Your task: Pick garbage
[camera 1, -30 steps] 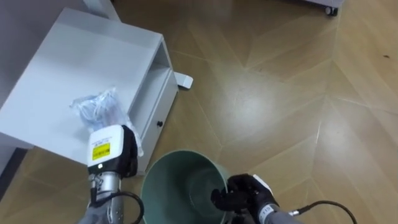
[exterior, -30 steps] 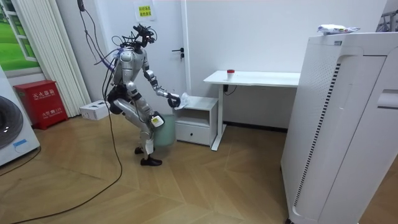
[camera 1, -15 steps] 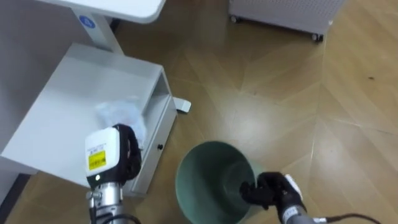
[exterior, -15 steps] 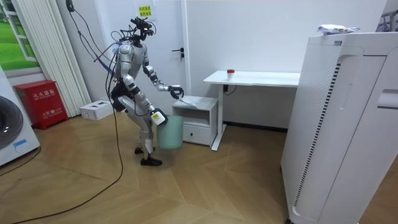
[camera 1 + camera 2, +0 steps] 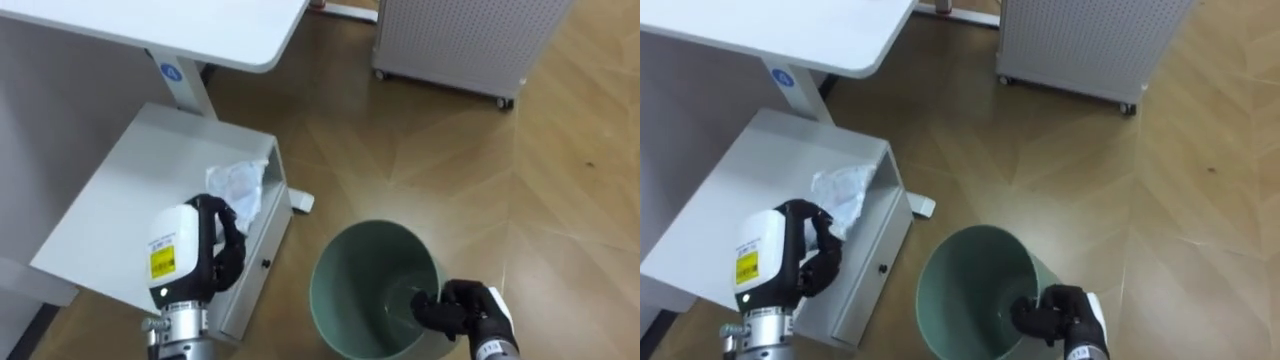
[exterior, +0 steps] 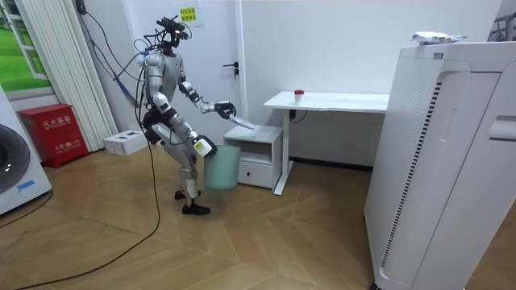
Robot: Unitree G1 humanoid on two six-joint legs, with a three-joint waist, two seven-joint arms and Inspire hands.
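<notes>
While the crumpled plastic garbage point(image 5: 240, 188) is held over the white cabinet point(image 5: 130, 190) in the curled fingers of the left hand point(image 5: 215, 240), the pick itself is judged done and the drop is left to do. In the room view the plastic is seen hanging from that hand, clear of the cabinet's top, and the cabinet is seen standing under the end of the white worktop point(image 5: 200, 25). The garbage is not yet over the green bin point(image 5: 350, 280). The bin is held lower and to the robot's right, just beside the cabinet's front corner, and its near rim is gripped by the closed fingers of the right hand point(image 5: 462, 305). By this judgement, plastic and bin are yet to be brought together and the plastic let go above the mouth. Nothing is made out inside the bin: smooth green wall and part of the bottom are seen, though the part beneath the right hand is hidden. The cabinet's drawer point(image 5: 262, 245) is seen shut, so its contents cannot be told, and no other litter is seen on the cabinet's top
</notes>
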